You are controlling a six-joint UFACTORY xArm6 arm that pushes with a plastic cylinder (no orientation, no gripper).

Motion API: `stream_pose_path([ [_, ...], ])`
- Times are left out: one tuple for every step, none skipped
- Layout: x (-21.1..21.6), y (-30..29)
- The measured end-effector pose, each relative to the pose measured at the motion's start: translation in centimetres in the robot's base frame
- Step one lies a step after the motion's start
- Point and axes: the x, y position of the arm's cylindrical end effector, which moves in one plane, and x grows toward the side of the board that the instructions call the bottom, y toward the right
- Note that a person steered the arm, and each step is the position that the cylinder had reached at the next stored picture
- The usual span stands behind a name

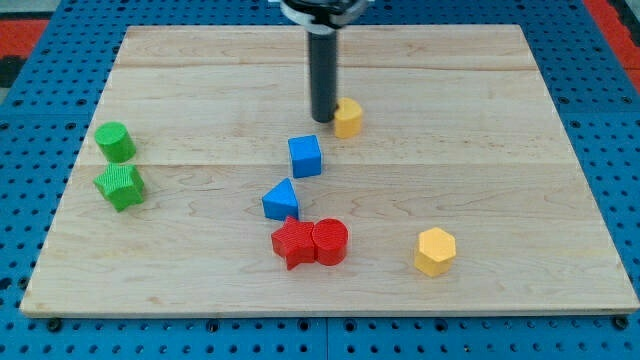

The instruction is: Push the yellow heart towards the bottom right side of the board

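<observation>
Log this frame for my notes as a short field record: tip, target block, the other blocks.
tip: my tip at the yellow heart's left side, touching or nearly so
target: yellow heart, upper middle of board
bottom right: yellow hexagon
centre: blue cube, blue triangle
below centre: red star touching red cylinder
left: green cylinder, green star

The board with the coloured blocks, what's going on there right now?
A robot arm's dark rod is working on a wooden board. My tip sits right against the view's left side of the yellow heart, near the board's top middle. The heart has to go to the bottom right, where a yellow hexagon already sits. Below the heart lie a blue cube, a blue triangle and two touching red blocks. Two green blocks sit at the view's left.
</observation>
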Motion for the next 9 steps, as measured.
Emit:
stream_pose_path([
  [5.4,5.0],
  [6.0,3.3],
  [4.0,-0.4],
  [1.9,-1.0],
  [1.5,5.7],
  [0.2,6.5],
  [3.7,12.0],
  [10.2,17.7],
  [7.7,13.7],
])
